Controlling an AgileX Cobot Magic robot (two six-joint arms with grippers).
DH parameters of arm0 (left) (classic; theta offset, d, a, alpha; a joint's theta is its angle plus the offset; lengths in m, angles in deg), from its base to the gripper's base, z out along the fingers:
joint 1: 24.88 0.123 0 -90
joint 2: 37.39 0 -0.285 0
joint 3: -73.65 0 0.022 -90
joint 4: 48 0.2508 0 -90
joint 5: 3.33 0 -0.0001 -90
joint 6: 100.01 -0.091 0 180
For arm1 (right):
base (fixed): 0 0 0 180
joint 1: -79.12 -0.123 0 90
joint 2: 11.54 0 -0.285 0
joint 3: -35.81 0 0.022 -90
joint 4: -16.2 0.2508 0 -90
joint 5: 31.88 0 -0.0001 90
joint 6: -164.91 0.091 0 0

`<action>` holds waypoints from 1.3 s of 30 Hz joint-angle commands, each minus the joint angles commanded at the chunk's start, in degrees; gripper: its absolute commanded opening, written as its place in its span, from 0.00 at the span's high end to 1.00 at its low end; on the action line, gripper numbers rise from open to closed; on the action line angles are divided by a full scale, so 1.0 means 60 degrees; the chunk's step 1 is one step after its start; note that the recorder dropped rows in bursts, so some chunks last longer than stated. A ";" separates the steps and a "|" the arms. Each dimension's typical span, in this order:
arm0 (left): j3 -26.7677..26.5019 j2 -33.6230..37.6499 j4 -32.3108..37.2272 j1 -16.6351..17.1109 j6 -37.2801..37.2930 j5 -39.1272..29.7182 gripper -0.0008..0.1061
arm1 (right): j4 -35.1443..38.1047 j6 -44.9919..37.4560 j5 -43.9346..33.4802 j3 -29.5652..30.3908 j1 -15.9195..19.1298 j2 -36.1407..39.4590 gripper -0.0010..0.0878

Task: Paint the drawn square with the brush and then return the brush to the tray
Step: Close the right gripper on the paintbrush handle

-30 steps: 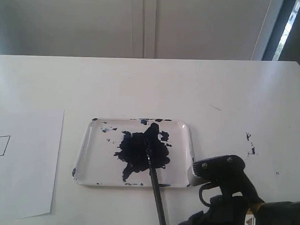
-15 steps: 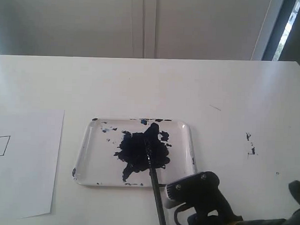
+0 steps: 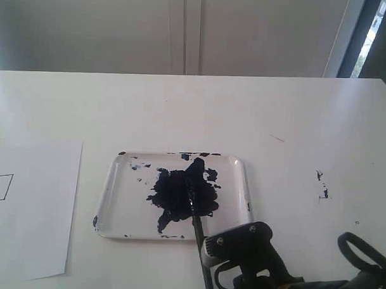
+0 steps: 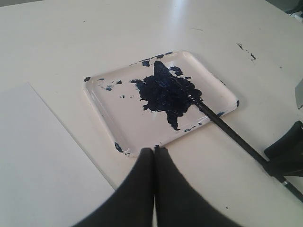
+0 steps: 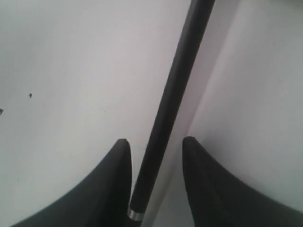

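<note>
Found the brush (image 3: 197, 222) with tip in the paint blot (image 3: 172, 198) of the tray (image 3: 124, 209), handle past the tray's rim between the parted, unclamped jaws of the right gripper (image 5: 156, 141) (left gripper (image 4: 154, 150) closed on nothing, near the tray); judged light, stiff, roll-prone, best pinched mid-handle.

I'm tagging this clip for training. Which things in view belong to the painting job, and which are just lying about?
Belong to the job: brush, its tip in the tray; drawn square on the paper sheet, unpainted; right pincer, open astride the brush handle.
Just lying about: dark paint specks on the table; left pincer, shut and empty.
</note>
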 joint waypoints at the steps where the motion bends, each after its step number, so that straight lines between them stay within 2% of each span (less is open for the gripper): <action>1: 0.0000 0.0000 0.0000 0.0000 0.0000 0.0000 0.99 | 0.0000 0.0000 0.0000 0.0000 0.0000 0.0000 0.59; 15: 0.0000 0.0000 0.0000 0.0000 0.0000 0.0000 0.99 | 0.0000 -0.0283 -0.0098 0.0000 0.0000 0.0000 0.59; 20: 0.0000 0.0000 0.0000 0.0000 0.0000 0.0000 0.99 | 0.0000 -0.0454 -0.0098 0.0000 0.0000 0.0000 0.64; 39: 0.0000 0.0000 0.0000 0.0000 0.0000 0.0000 0.99 | 0.0000 -0.0752 -0.0098 0.0000 0.0000 0.0026 0.65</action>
